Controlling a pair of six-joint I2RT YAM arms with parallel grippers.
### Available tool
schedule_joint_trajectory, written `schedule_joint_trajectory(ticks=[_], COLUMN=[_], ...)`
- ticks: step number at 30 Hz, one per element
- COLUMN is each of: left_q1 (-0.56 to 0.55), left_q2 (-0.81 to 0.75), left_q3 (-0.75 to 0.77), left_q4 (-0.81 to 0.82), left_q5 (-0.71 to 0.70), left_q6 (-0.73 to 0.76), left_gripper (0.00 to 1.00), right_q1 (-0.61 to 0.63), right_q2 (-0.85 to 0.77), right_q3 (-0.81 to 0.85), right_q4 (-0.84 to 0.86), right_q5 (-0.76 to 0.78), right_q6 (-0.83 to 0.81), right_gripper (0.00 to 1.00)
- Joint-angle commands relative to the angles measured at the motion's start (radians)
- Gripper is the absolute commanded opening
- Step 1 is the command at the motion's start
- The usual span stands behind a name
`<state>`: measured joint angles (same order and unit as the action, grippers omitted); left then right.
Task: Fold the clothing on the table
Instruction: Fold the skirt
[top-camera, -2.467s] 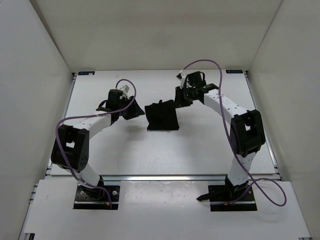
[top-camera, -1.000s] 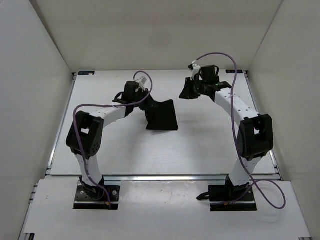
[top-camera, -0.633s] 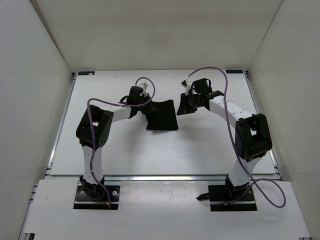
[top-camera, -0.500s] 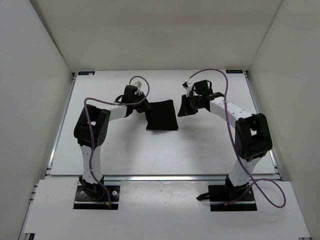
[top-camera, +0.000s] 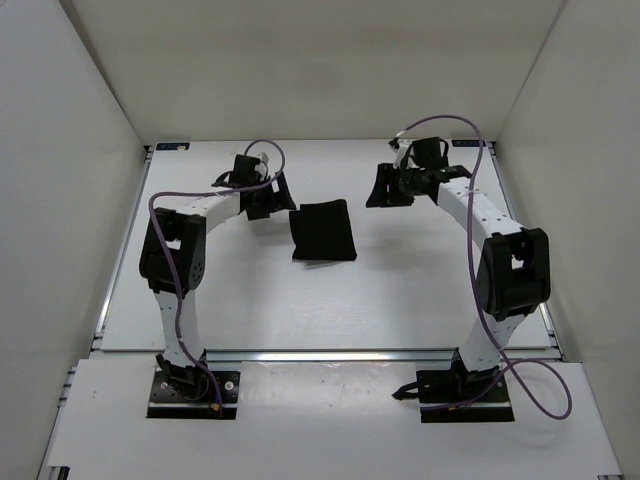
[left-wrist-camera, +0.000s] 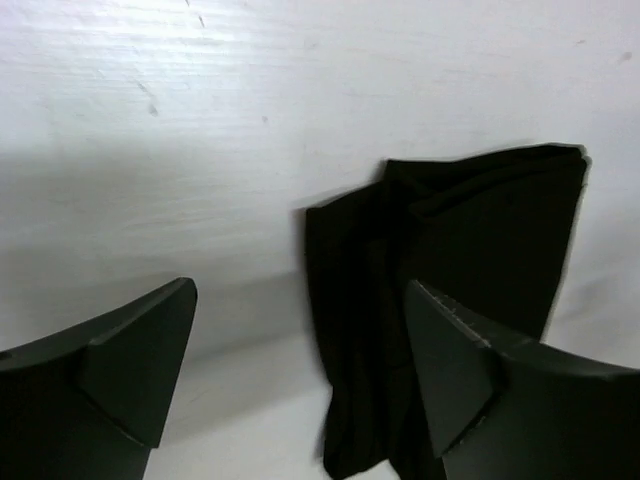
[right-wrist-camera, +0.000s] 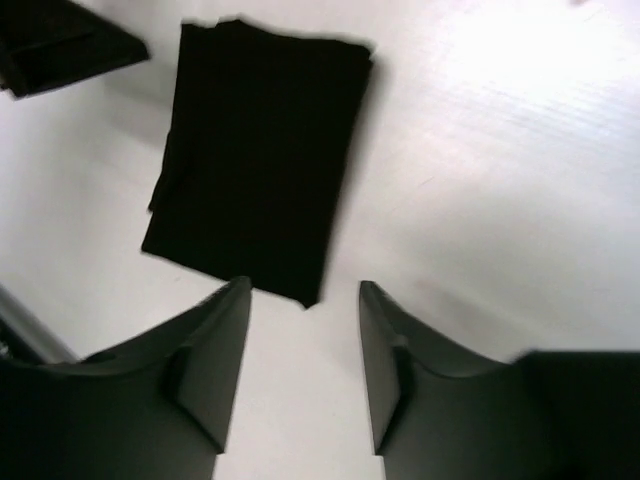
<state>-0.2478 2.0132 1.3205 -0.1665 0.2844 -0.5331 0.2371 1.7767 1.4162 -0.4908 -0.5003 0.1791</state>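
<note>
We see the clothing (top-camera: 323, 231) as a matte black, soft fabric piece, lying flat as a compact upright rectangle near the middle of the bench (top-camera: 220, 290), toward its far half. The bench is a smooth white surface with a metal rail (top-camera: 330, 352) along the near edge, and plain white walls (top-camera: 100, 100) close it in. Purple cables (top-camera: 450, 120) loop over both white-and-black arms.

The left end effector (top-camera: 265, 195) sits just left of the fabric, apart from it; its hard black wedge-shaped fingers (left-wrist-camera: 130, 360) stand wide apart with nothing between them. The right end effector (top-camera: 385, 188) sits to the right of the fabric, well clear of it, its smooth curved fingers (right-wrist-camera: 215, 350) also parted and empty.

In the left wrist view the clothing (left-wrist-camera: 370, 300) is partly covered by the right-hand finger and runs out of the bottom of the picture. The black cloth swallows detail there; we make out what seem to be several stacked layers with soft ridges along the left edge.

From the right wrist the clothing (right-wrist-camera: 255, 160) reads as a neat slanted rectangle with straight sides, slightly uneven layered edges on its left, and one lower corner coming to a small point. A dark shape at the top-left corner of that view is cut off, and we cannot tell what it is.
</note>
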Motion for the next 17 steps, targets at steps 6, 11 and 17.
schedule_joint_trajectory(ticks=[6,11,17], left_q1=[-0.116,-0.099,-0.102], left_q2=[-0.249,-0.419,-0.527], left_q3=[0.09,-0.14,-0.277], left_q4=[-0.469,-0.413,-0.45], left_q5=[-0.392,-0.35,-0.379], left_q6=[0.306,0.26,0.197], left_gripper=[0.99,0.99,0.99], right_q1=[-0.064,-0.068,-0.016], right_q2=[-0.056,-0.111,-0.178], right_q3=[-0.019,-0.146,-0.241], right_q4=[-0.067,-0.014,0.052], right_q5=[0.183,0.158,0.137], right_q6=[-0.089,-0.093,-0.096], right_gripper=[0.56,0.59,0.62])
